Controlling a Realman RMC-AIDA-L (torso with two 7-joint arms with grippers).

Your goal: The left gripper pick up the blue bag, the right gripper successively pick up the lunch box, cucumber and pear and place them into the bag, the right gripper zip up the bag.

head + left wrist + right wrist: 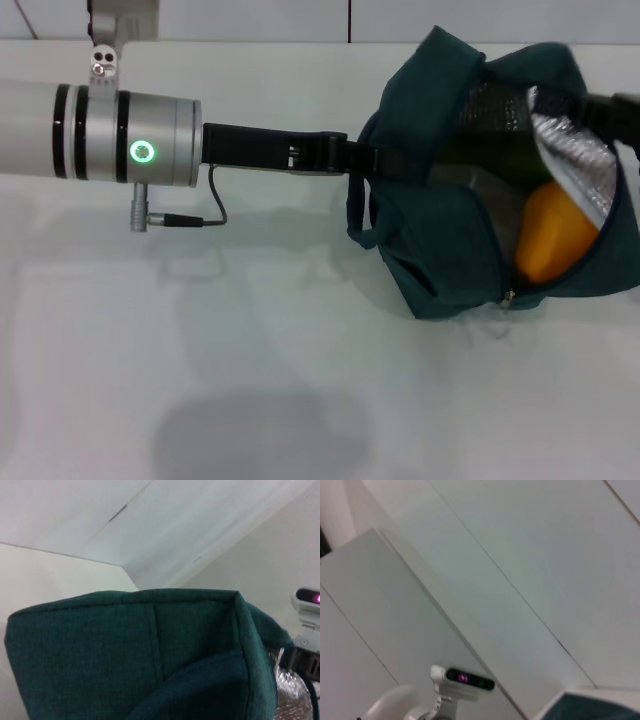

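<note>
The blue bag lies open on the white table, towards the right of the head view, with its silver foil lining showing. The orange-yellow pear sits inside the opening. Beside the pear is a greyish shape that may be the lunch box. The cucumber is hidden. My left gripper reaches in from the left and is shut on the bag's near side. A black part of my right gripper shows at the bag's far rim. The lower part of the left wrist view is filled by the bag's fabric. A bag corner shows in the right wrist view.
The bare white table spreads in front of and left of the bag. The zipper pull hangs at the near end of the opening. A cable loops under the left wrist. The table's back edge meets the wall just behind the bag.
</note>
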